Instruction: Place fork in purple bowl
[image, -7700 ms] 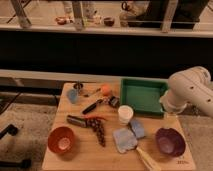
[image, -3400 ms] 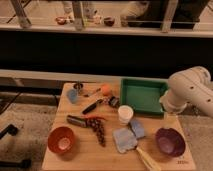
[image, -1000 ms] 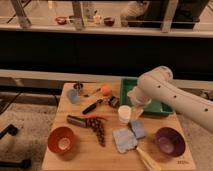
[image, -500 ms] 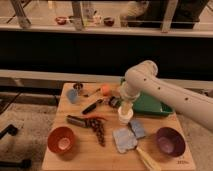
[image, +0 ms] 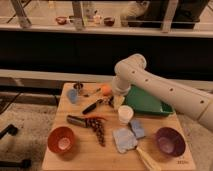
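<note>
The arm (image: 165,92) has swung left; the gripper (image: 113,101), jaws apart and empty, hangs near the fork (image: 92,92) by the board's (image: 55,120) back edge. The purple bowl (image: 169,141) sits well apart.

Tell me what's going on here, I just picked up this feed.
The robot's arm reaches over the wooden board, with its end effector open, holding nothing, high beside the green tray. The fork lies on the board's far side, not yet picked up. The purple bowl sits at the near corner with no fork in it.
</note>
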Tool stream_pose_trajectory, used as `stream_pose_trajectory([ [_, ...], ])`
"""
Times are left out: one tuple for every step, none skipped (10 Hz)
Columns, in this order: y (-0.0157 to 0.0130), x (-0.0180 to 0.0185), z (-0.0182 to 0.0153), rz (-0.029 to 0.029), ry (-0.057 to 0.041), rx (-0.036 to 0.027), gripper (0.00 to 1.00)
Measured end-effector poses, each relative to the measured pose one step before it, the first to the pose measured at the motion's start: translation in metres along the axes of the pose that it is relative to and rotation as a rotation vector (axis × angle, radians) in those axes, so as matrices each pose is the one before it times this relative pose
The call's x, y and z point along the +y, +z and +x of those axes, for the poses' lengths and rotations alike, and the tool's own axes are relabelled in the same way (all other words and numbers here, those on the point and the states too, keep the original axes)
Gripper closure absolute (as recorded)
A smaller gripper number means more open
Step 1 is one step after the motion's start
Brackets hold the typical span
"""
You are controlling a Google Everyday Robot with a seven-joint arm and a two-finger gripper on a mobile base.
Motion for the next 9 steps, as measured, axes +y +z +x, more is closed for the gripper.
stream_pose_trajectory([
  [0.00108, -0.00521, -0.00412, -0.002, -0.00687, -0.00209, 0.2],
  [0.00059, -0.00485, -0.00297, -0.00092, -0.00502, -0.00254, 0.2],
  [0.00136, -0.0052, -0.00417, -0.00384, -0.00691, -0.00275, 0.2],
  [0.00154, -0.00531, -0.00571, -0.00252, -0.00816, -0.00402, 0.2],
  [0.00163, -0.00609, -0.00648, -0.00231, -0.00937, -0.00375, 0.2],
  [0.00138, -0.00467, -0.00489, -0.00291, -0.00727, -0.00296, 0.2],
  [0.00167, -0.00667, -0.00583, -0.00352, -0.0078, -0.00453, 0.2],
  [0.0012, -0.00389, -0.00309, -0.00199, -0.00395, -0.00293, 0.2],
  [0.00249, -0.00524, -0.0047, -0.00487, -0.00619, -0.00425, 0.2],
])
